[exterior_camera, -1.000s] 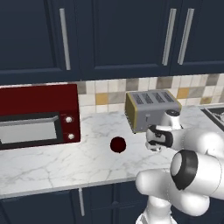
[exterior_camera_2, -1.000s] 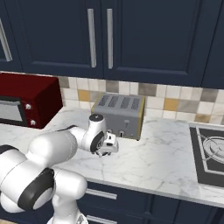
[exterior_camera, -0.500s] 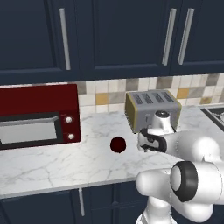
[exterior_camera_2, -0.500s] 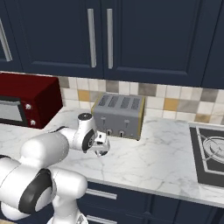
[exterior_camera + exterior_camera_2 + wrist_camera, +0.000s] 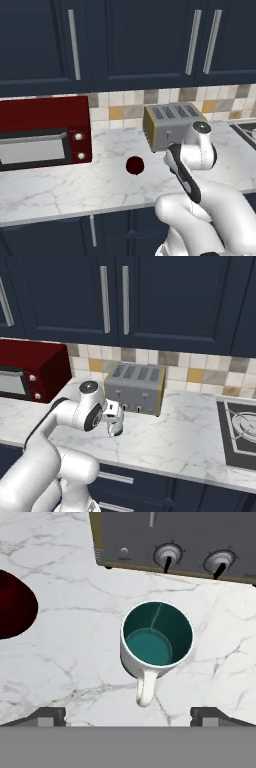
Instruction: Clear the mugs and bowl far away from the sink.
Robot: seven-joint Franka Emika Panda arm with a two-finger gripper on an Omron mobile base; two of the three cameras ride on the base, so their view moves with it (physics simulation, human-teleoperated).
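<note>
A: Which step is this?

B: I'd judge it the release of the second mug. In the hand view the gripper (image 5: 128, 714) has its tips spread wide at the bottom corners, with nothing between them. The teal mug (image 5: 156, 642) stands upright at centre frame on the counter (image 5: 65, 662), handle pointing down toward the camera, clear of both tips.

A: And the red object?

B: At the left edge of the hand view, well apart from the teal mug. In the left base view the round red object (image 5: 135, 165) sits mid-frame on the marble, right of the microwave (image 5: 42, 132).

A: How is the arm posed?

B: Folded low, wrist bent down. In the right base view the hand hangs left of centre, just above the teal mug, in front of the toaster (image 5: 135, 387).

A: Next move?

B: Probably lift straight up, so the tips don't catch the rim or handle. Then the bowl would remain.

A: What's farthest back?

B: The toaster, its two knobs along the top of the hand view, just beyond the mug.
</note>
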